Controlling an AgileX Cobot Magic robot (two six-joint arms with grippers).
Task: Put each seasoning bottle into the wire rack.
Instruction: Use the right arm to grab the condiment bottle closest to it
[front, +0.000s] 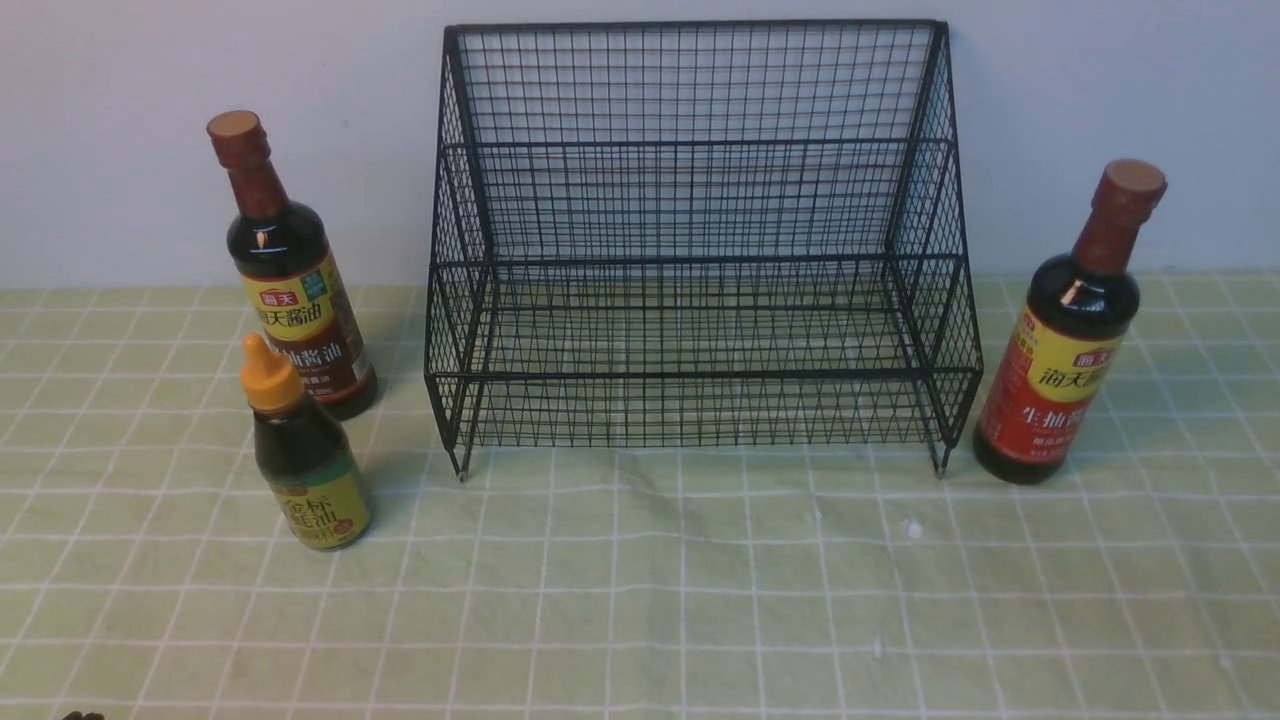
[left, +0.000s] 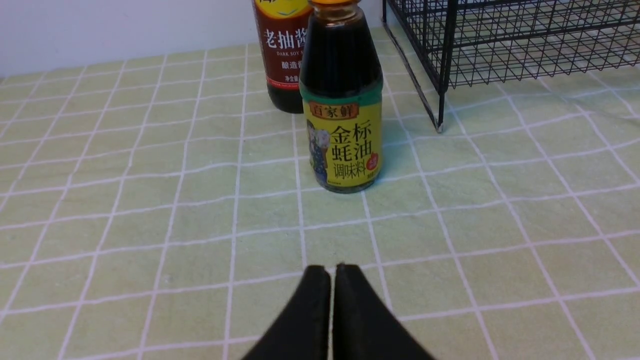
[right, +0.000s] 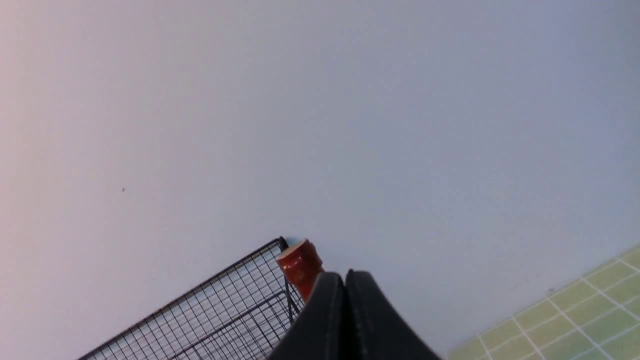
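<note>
The black wire rack (front: 700, 250) stands empty at the back middle of the table. A tall brown-capped bottle with a yellow-and-brown label (front: 290, 290) stands left of it. The short bottle with an orange nozzle cap (front: 300, 450) stands in front of that one. A tall bottle with a yellow-and-red label (front: 1065, 340) stands right of the rack. My left gripper (left: 332, 270) is shut and empty, low over the cloth, facing the short bottle (left: 342, 105). My right gripper (right: 344, 276) is shut and empty, tilted up toward the wall; the right bottle's cap (right: 299, 264) and a rack corner (right: 225, 310) show behind it.
A green checked cloth (front: 640, 600) covers the table. A plain pale wall (front: 120, 150) stands right behind the rack and bottles. The rack's near leg (left: 440, 120) stands close beside the short bottle in the left wrist view.
</note>
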